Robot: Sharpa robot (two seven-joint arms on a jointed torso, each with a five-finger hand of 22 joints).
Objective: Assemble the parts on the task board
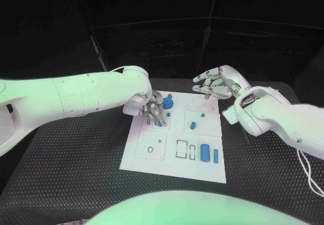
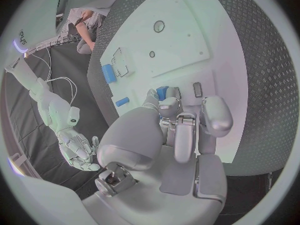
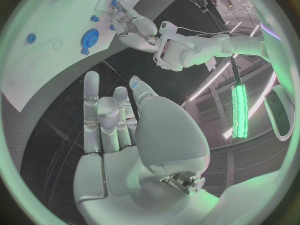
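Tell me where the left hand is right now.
In the head view the left hand is over the task board's far left corner, fingertips down on a small blue part.

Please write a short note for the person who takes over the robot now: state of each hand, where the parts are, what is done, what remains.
Left hand: down on the far left of the task board, fingers around a small blue part; whether it is gripped I cannot tell.
Right hand: raised above the board's far right corner, fingers apart, holding nothing.
Parts: one round blue piece at the far edge, a small one mid-board, two blue cylinders lying near the front right.
Done: unclear. Left: the loose pieces look unplaced.
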